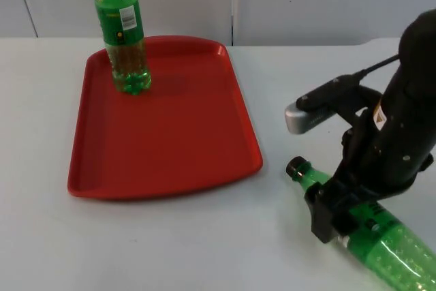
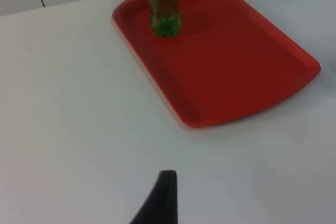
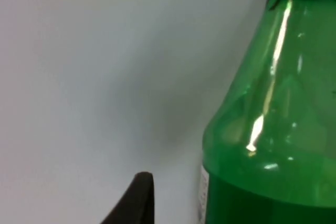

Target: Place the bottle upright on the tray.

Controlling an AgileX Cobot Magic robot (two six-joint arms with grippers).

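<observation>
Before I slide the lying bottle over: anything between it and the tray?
No. In the top view, only bare table separates the lying bottle from the tray.

Standing bottle [image 1: 122,28] top cut off

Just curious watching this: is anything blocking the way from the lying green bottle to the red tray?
Nothing visible: bare white table separates the lying green plastic bottle from the red plastic tray. Another green bottle stands upright at its far corner.
</observation>
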